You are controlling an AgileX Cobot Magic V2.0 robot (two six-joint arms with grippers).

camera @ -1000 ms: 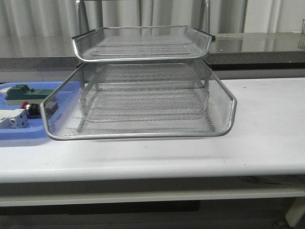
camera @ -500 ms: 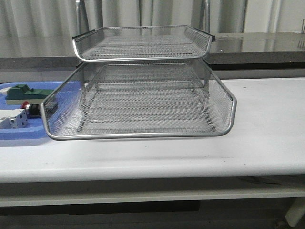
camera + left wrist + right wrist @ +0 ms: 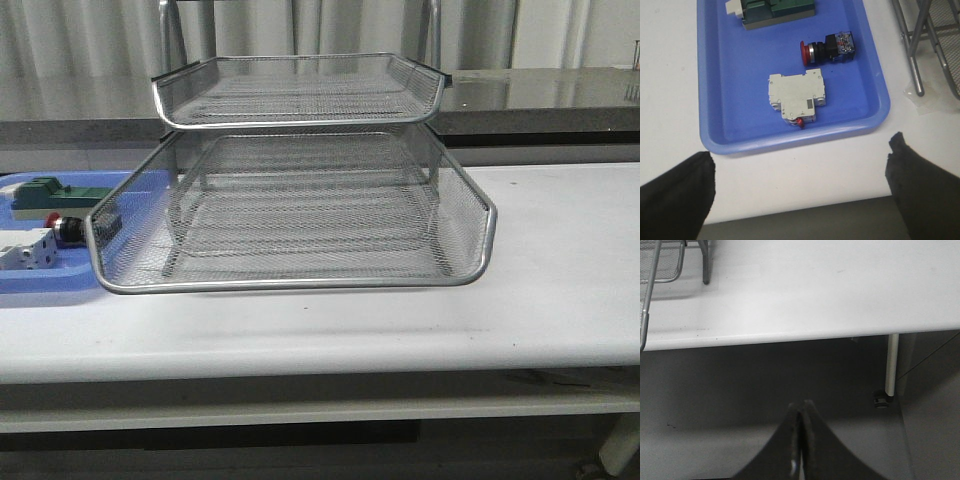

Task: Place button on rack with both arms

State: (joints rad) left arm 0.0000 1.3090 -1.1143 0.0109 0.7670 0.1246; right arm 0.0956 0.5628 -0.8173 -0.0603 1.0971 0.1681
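Left gripper point(image 3: 800, 185) gapes wide and empty off the worktop's front edge; right gripper point(image 3: 801, 440) is closed, empty. Button point(image 3: 827, 47) lies in the blue tray point(image 3: 720, 125): straddle its black body squarely.

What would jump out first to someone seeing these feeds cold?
The silver wire-mesh rack fills the middle of the white table, its middle tier slid out toward the camera and holding nothing. To its left lies a blue tray with the red-headed button on its side, a white boxy component and a green block. The left gripper hangs open near that tray; the right gripper is shut, off the table edge.
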